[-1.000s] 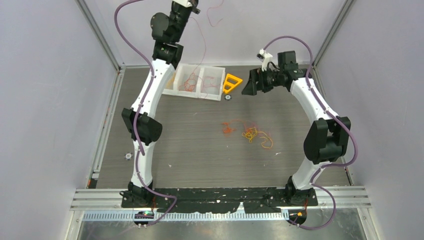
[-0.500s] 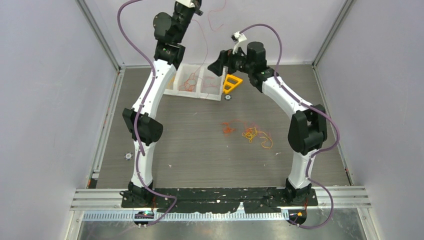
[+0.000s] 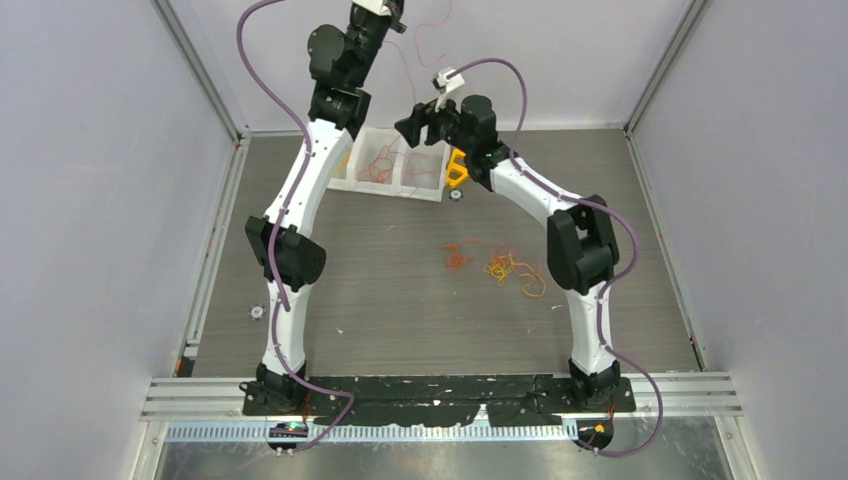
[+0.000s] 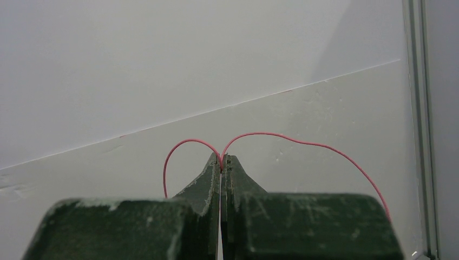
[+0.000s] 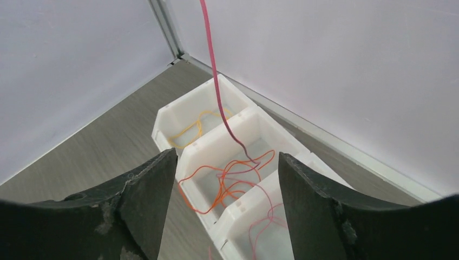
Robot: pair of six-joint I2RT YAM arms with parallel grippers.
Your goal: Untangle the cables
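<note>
Finding one: the loose cables [image 3: 500,268] lie as a small clump of orange, yellow and red curls on the table [image 3: 380,290], in open ground between my two arms, touching neither hand.

Finding two: one red strand [image 4: 303,142] is apart from that clump. My left hand [image 4: 222,160] is closed on it, jaws pressed together with the strand pinched at the very tips, a loop arching away to either side. From the top view this hand [image 3: 395,12] is raised high against the back wall.

Finding three: the strand [image 5: 214,70] hangs down from there, and its lower end dips into the middle compartment of a white tray [image 5: 211,140] at the far side of the table. That compartment holds orange strands [image 5: 230,184]; the one beyond it holds a yellow strand [image 5: 190,129]; the nearest holds thin pink-red ones [image 5: 265,219].

Finding four: my right hand [image 5: 224,179] is over the tray with its jaws spread wide, gripping nothing. The hanging strand shows between the two fingers; whether it touches them I cannot tell.

Finding five: an orange-yellow triangle [image 3: 458,168] stands just beside the tray's right end.
</note>
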